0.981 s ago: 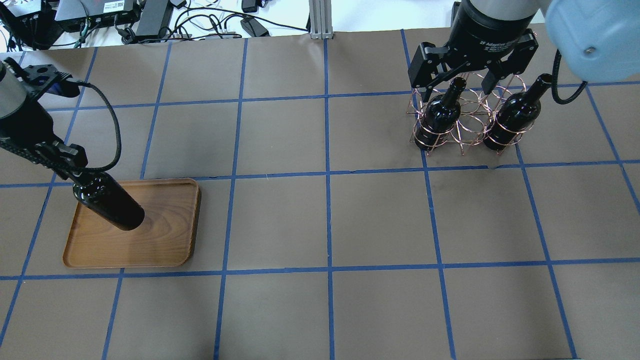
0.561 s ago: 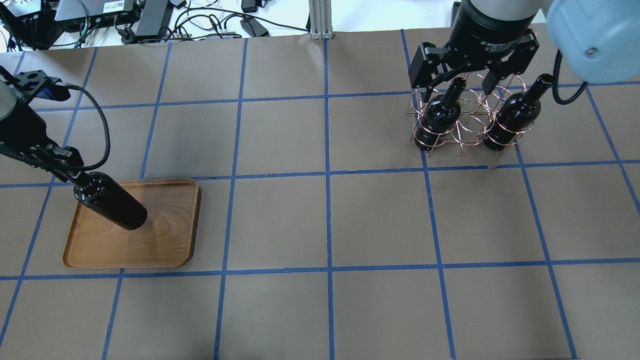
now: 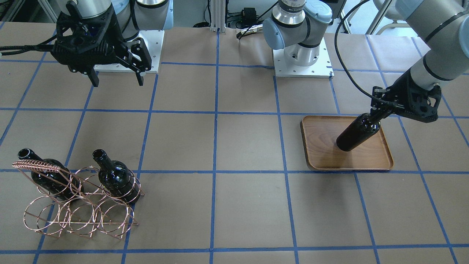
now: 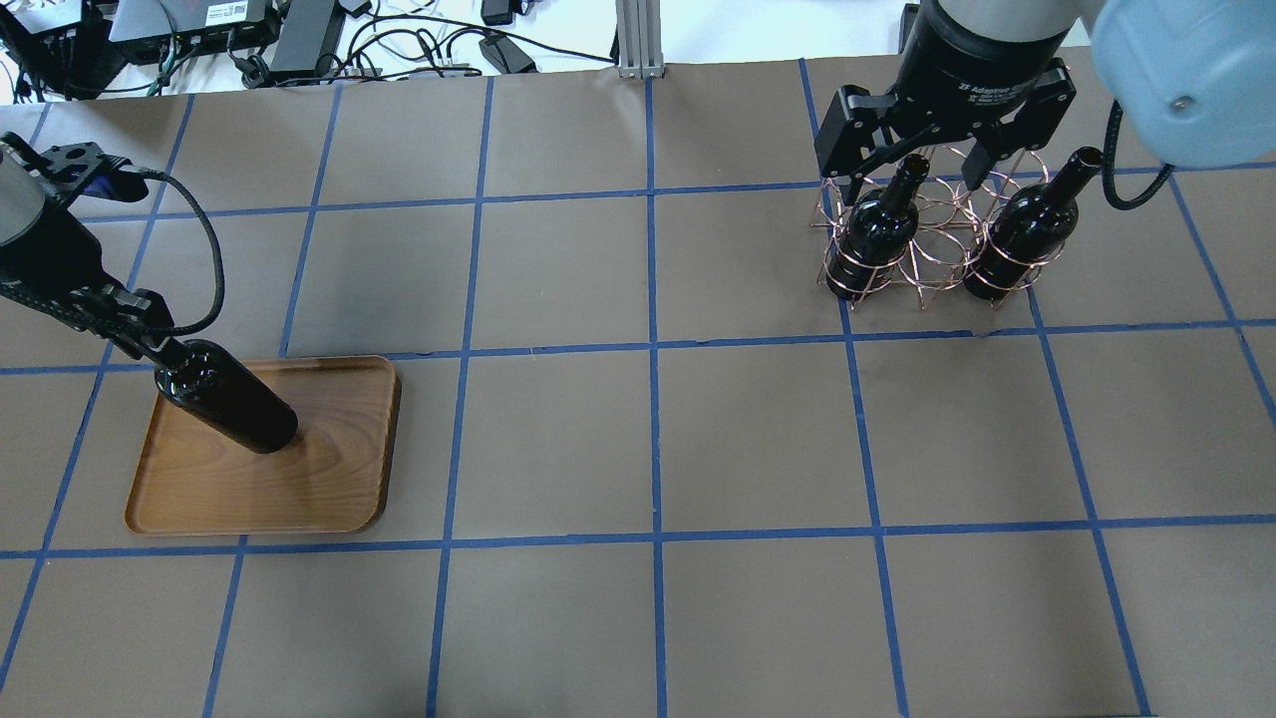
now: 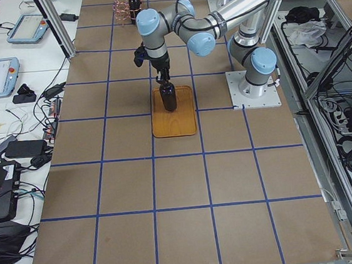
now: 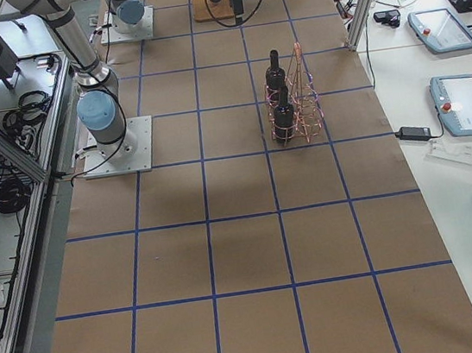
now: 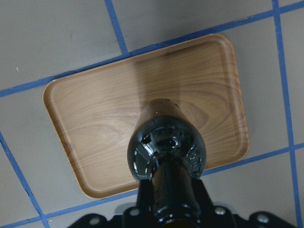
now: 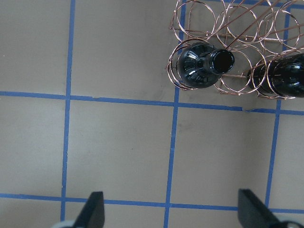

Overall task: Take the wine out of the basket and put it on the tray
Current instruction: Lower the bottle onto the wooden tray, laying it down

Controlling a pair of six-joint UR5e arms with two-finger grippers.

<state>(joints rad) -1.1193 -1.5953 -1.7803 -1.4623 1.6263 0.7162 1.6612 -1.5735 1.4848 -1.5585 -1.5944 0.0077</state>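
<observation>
Desk (image 4: 758, 439): It was covered in brown paper and was crossed by a grid of blue tape (image 4: 653, 349). It carried the basket at the robot's right end and the tray at its left end, well apart.

Right arm (image 4: 1171, 80): It reached in over the far right corner of the overhead view and hung above the basket's area.

Left arm (image 3: 428, 69): It sloped down toward the tray from the tray's outer side.

Basket (image 4: 935, 227): This copper wire rack of round loops stood on the desk. Its coiled handle bar was on the operators' side.

Tray (image 4: 329, 479): It was brown wood with rounded corners and lay flat on the desk.

Wine (image 4: 227, 397): The black bottle was out of the basket and was held by its neck. Its base was over the tray's inner area. The side view showed it about upright. Whether the base touched the wood could not be told.

Two other bottles: One (image 4: 879, 224) stood in the end loop nearer the desk's middle. The other (image 4: 1022, 234) stood in the opposite end loop. Both had their necks up, with wire loops between them.

Right tool (image 3: 118, 83): Its fingers were spread wide with nothing between them. It hovered above the desk, clear of the basket and both bottles.

Left tool (image 4: 148, 344): It was clamped on the neck of the wine, just above the bottle's shoulder.
</observation>
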